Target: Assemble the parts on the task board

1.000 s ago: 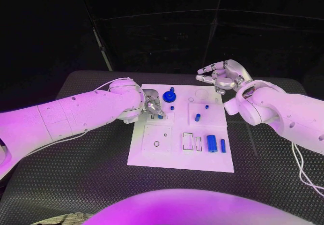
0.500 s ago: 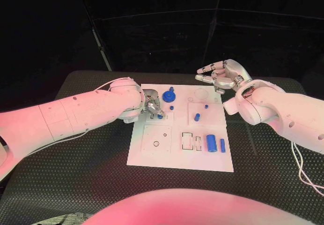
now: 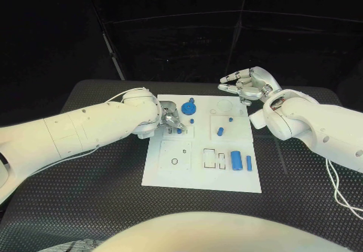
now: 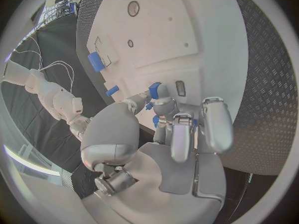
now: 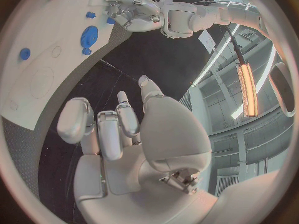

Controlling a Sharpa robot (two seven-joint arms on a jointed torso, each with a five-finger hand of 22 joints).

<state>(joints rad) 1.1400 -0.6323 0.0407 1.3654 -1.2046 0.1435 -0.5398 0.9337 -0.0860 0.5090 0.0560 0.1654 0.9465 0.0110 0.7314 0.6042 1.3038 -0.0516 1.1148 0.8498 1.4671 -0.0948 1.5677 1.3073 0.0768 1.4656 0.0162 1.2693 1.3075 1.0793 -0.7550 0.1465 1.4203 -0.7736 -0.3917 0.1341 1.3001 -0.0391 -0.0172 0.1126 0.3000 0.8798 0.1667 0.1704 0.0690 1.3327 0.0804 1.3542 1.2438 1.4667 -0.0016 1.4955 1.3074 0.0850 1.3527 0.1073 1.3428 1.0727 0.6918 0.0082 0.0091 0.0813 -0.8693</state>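
Observation:
The white task board [image 3: 181, 168] lies mid-table. My left hand [image 3: 170, 118] hovers over its far left part, and its fingertips [image 4: 163, 104] are closed near a small blue part [image 4: 154, 89]. A round blue part [image 3: 190, 109] stands just beyond that hand, with a small blue peg [image 3: 192, 121] beside it. Toward the right lie another blue peg [image 3: 221, 131], a blue cylinder [image 3: 236, 159] and a slim blue bar [image 3: 249, 163]. My right hand [image 3: 246, 84] hovers over the board's far right corner, fingers loosely bent and apart, holding nothing.
The board [image 4: 187, 25] has empty round holes and rectangular slots [image 3: 211, 158] in its near half. Black ribbed table [image 3: 83, 189] surrounds it. A white cable [image 3: 337, 184] trails along my right arm.

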